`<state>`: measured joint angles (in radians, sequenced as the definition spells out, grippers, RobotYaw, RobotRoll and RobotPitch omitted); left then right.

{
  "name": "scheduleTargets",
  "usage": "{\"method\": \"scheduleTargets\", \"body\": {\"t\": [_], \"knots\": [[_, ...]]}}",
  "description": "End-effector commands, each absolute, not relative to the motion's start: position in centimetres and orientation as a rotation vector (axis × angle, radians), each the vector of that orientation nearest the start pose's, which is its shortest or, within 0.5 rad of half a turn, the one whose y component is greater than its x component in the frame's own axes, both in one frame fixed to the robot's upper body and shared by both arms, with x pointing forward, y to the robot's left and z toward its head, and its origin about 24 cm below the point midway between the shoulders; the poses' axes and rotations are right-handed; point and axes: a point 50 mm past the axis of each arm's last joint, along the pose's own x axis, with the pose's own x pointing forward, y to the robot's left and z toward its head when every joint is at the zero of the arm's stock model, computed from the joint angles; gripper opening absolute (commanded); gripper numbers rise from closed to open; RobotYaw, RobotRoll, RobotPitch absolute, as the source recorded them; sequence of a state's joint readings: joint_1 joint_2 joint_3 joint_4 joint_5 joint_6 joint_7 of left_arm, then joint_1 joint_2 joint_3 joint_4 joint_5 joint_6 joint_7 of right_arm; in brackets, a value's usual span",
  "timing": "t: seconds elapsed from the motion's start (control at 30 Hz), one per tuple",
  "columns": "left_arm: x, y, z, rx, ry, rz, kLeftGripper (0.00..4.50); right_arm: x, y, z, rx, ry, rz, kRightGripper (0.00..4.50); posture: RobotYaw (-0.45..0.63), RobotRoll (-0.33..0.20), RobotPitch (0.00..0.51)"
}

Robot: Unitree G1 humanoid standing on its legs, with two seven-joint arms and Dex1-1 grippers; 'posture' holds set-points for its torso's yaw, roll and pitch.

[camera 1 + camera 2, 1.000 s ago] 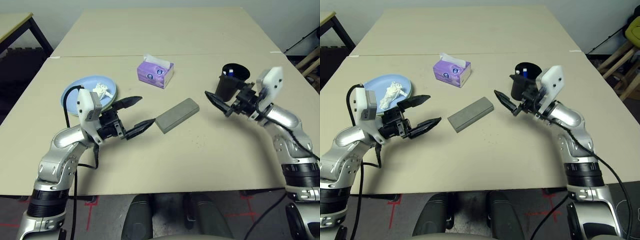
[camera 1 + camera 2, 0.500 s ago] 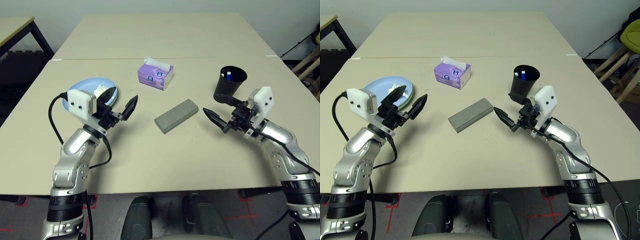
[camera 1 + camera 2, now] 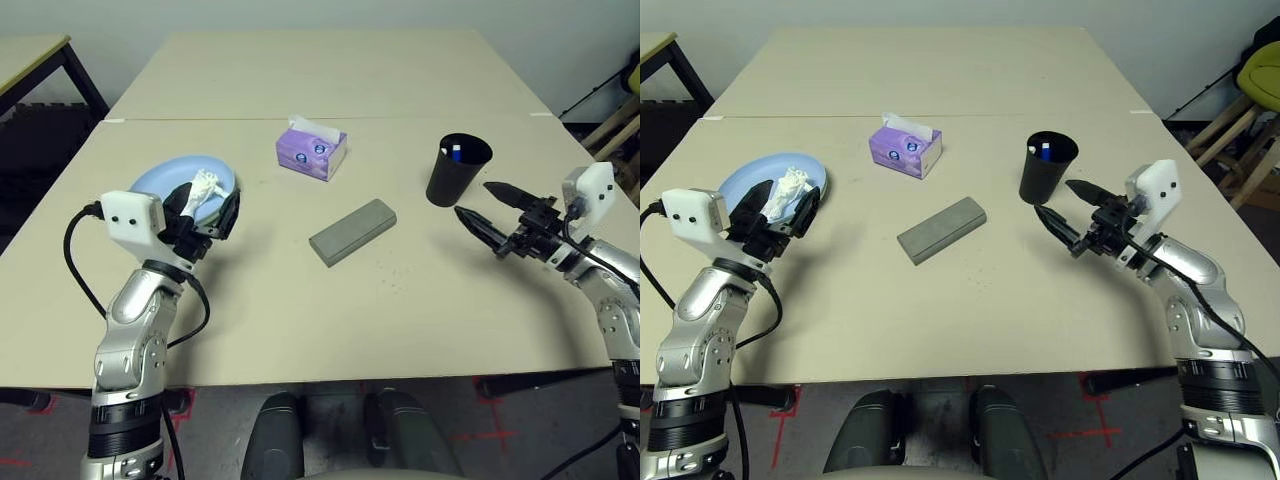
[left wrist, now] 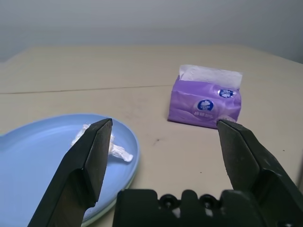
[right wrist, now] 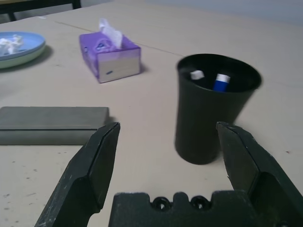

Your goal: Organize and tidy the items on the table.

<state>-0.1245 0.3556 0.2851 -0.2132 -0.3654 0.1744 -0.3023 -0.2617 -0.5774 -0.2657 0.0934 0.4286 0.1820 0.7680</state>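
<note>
At the near left of the table, you see the left gripper released, fingers spread beside the light blue plate, which bears the white tissue. At the right, your right gripper is likewise released, near the black cup (two markers stand inside). Centrally lies the grey case; beyond it sits the purple tissue box.

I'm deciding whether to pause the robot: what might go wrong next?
The left gripper hangs open near the light blue plate; dipping lower, it might knock the rim or drag the crumpled tissue off.

The right gripper's open fingers point near the black cup; a careless sweep could tip it and spill its markers.
</note>
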Motion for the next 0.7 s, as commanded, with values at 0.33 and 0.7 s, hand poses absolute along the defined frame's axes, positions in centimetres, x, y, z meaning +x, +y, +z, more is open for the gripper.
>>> {"method": "scheduleTargets", "body": {"t": [0.33,0.7], "knots": [[25.9,26.0,12.5,0.053,-0.241,0.070,4.50,30.8,-30.6,11.9,-0.090,-0.092,0.100,4.47,0.10,0.000,0.091],[25.1,27.4,10.6,0.069,-0.209,0.155,4.50,32.6,-31.2,9.2,-0.071,-0.055,-0.105,4.47,0.10,0.000,0.070]]}}
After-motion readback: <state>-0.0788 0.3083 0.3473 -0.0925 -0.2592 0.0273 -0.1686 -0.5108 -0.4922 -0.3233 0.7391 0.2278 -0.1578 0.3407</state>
